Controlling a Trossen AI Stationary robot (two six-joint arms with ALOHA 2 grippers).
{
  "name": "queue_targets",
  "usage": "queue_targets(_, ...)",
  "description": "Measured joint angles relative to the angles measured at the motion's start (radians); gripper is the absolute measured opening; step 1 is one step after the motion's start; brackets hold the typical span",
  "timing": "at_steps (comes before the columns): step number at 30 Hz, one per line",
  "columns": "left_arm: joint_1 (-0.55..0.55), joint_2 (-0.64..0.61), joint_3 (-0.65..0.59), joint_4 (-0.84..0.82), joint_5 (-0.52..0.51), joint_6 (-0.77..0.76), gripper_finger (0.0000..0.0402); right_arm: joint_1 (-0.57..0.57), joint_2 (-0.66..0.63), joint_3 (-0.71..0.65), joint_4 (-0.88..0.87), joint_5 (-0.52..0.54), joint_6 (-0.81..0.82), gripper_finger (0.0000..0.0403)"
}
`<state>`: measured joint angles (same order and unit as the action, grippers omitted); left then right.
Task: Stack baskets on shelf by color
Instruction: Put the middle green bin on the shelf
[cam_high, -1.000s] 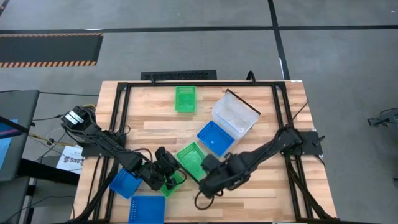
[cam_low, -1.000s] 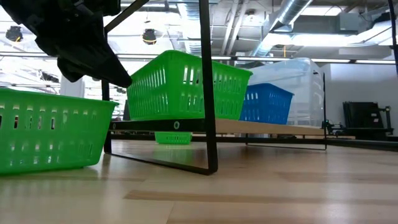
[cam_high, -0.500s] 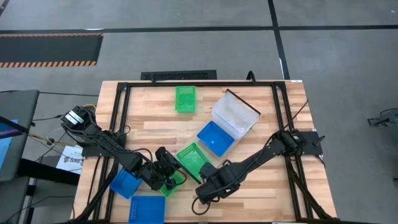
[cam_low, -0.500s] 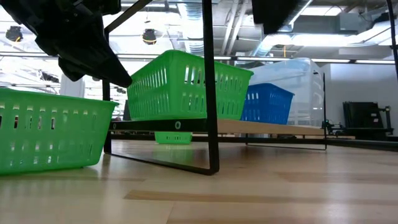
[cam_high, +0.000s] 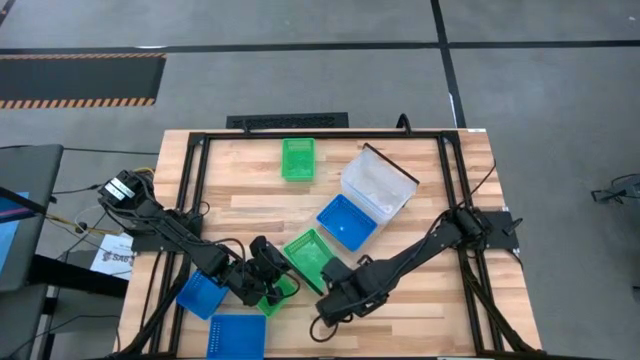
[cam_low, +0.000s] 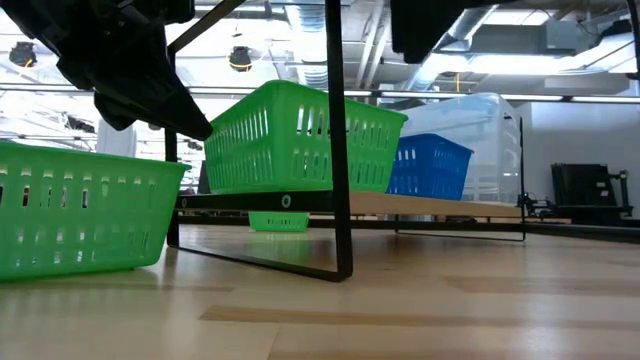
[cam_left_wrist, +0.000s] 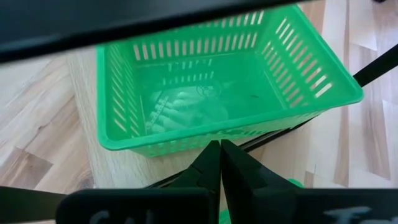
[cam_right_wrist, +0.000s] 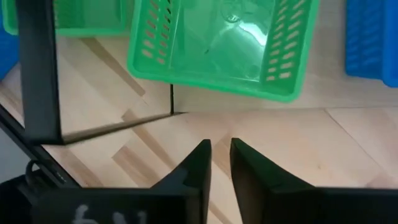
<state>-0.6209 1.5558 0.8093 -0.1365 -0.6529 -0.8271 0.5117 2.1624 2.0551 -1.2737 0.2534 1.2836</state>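
The shelf (cam_low: 440, 206) is a light-wood board on black frames. On it stand, in a row, a green basket (cam_high: 312, 255), a blue basket (cam_high: 347, 222) and a clear basket (cam_high: 378, 182). Another green basket (cam_high: 278, 296) rests on the tabletop near the front. My left gripper (cam_left_wrist: 219, 152) is shut, and its tips stand at the middle of the long side of the shelf's green basket (cam_low: 300, 140). My right gripper (cam_right_wrist: 221, 152) points steeply down over bare wood just in front of that basket (cam_right_wrist: 217, 43). Its fingers stand a narrow gap apart with nothing between them. My left gripper has its shut tips (cam_low: 203, 127) right beside the middle of the long rim of the green basket on the shelf. Whether they touch it I cannot tell.
A third green basket (cam_high: 297, 158) lies near the table's far edge. Two blue baskets (cam_high: 200, 293) (cam_high: 238, 335) sit at the near left corner. The shelf's black end frame (cam_low: 338, 140) stands upright between the two grippers.
My right gripper has sunk toward the table. Its dark body has come into the top of the low view. The baskets have stayed where they were.
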Motion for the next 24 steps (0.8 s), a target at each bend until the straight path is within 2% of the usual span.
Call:
queue_targets(7, 0.0, 0.0, 0.0, 0.006, 0.0, 0.002, 0.0, 0.0, -0.029, -0.004, -0.077, 0.061, 0.137, 0.0012)
queue_targets(13, 0.0, 0.0, 0.0, 0.024, -0.001, -0.005, 0.0, 0.006, -0.113, -0.003, -0.105, 0.103, 0.186, 0.0004)
queue_targets(16, 0.0, 0.0, 0.0, 0.025, -0.001, -0.005, 0.0, -0.009, -0.176, -0.05, -0.113, 0.121, 0.185, 0.0003)
queue_targets(18, 0.0, 0.0, 0.0, 0.024, -0.001, -0.005, 0.0, -0.022, -0.22, -0.127, -0.03, 0.121, 0.17, 0.0003)
queue_targets(21, 0.0, 0.0, 0.0, 0.024, 0.0, -0.005, 0.0, -0.032, -0.293, -0.28, 0.203, 0.117, 0.152, 0.0002)
queue_targets(24, 0.0, 0.0, 0.0, 0.023, 0.001, -0.005, 0.0, -0.022, -0.338, -0.43, 0.372, 0.087, 0.192, 0.0002)
